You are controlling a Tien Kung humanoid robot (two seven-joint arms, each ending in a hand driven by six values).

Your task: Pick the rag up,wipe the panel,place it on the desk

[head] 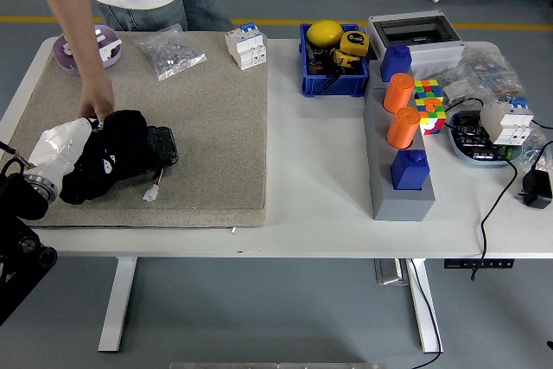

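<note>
The robot's left hand comes in from the lower left over the beige felt mat that covers the left part of the white surface. A dark shape lies on top of the flat black panel, covering most of it, with the panel's right end showing past it. Whether the hand's fingers are curled around anything cannot be told, and a dark rag cannot be made out apart from the hand. A white sleeve-like cover shows just behind the dark shape. A small white connector on a wire lies on the mat just below the panel. A person in a white shirt stands at the far side, and the person's hand reaches down to the panel's upper left, touching or just beside the robot's hand. Farther back on the mat lie a clear bag of small parts, a purple bowl with white parts in it and a white circuit breaker block. On the right stand a blue bin of tools and a grey rack with orange cylinders.
</note>
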